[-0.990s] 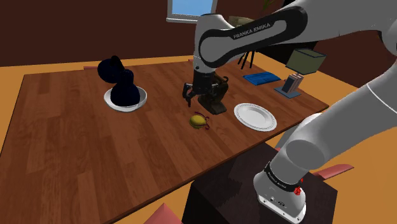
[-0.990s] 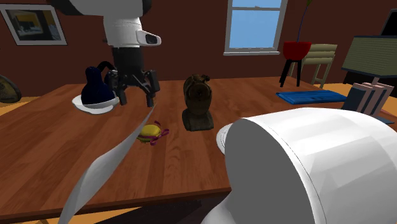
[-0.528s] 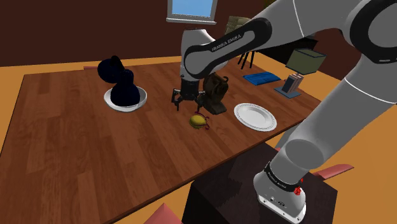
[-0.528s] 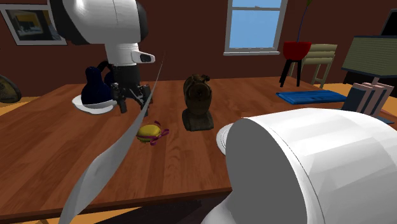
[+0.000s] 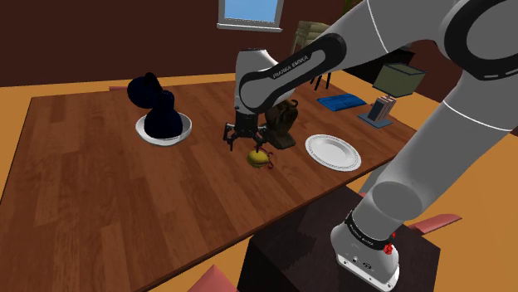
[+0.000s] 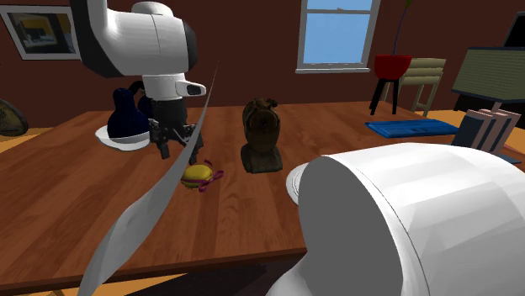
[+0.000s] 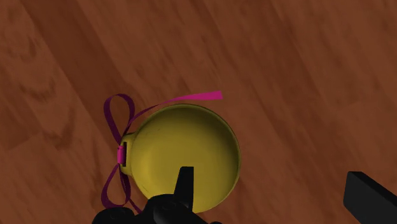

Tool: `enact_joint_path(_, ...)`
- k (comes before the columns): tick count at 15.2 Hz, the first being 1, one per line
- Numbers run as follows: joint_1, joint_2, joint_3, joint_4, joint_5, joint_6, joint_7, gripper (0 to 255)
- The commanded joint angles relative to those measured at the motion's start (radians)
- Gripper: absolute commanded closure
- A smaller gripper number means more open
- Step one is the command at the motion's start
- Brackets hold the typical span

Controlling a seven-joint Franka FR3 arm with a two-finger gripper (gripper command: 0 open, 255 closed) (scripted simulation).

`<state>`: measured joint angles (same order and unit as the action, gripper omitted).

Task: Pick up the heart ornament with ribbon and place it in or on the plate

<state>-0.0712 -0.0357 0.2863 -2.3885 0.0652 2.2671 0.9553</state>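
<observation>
The heart ornament (image 5: 259, 157) is a rounded yellow piece with a magenta ribbon, lying on the wooden table (image 5: 100, 191). My gripper (image 5: 246, 142) hangs open just above it, a little toward the shoulder view's left, holding nothing. In the second exterior view the gripper (image 6: 178, 151) sits above and left of the ornament (image 6: 198, 175). In the wrist view the ornament (image 7: 191, 143) lies under one finger (image 7: 184, 184), while the other finger (image 7: 369, 194) is over bare wood. The white plate (image 5: 314, 143) rests on the table at the shoulder view's right of the ornament.
A brown bust-like figure (image 5: 286, 120) stands close behind the ornament, between it and the plate. A dark jug in a white bowl (image 5: 163, 124) is farther left. A blue mat (image 5: 342, 101) and a small box (image 5: 380, 110) lie near the far right edge.
The gripper has moved toward the shoulder view's left and come down closer to the ornament. Its fingers have stayed open. The ornament and plate have not moved.
</observation>
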Motion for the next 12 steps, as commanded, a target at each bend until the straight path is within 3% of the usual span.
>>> enact_joint_path(1, 0.000, 0.001, 0.000, 0.000, 0.000, 0.002, 0.000, 0)
enact_joint_path(5, 0.000, 0.001, 0.000, 0.000, 0.000, 0.002, 0.000, 0)
enact_joint_path(6, 0.000, 0.001, 0.000, 0.000, 0.000, 0.002, 0.000, 255)
enact_joint_path(12, 0.000, 0.001, 0.000, 0.000, 0.000, 0.002, 0.000, 255)
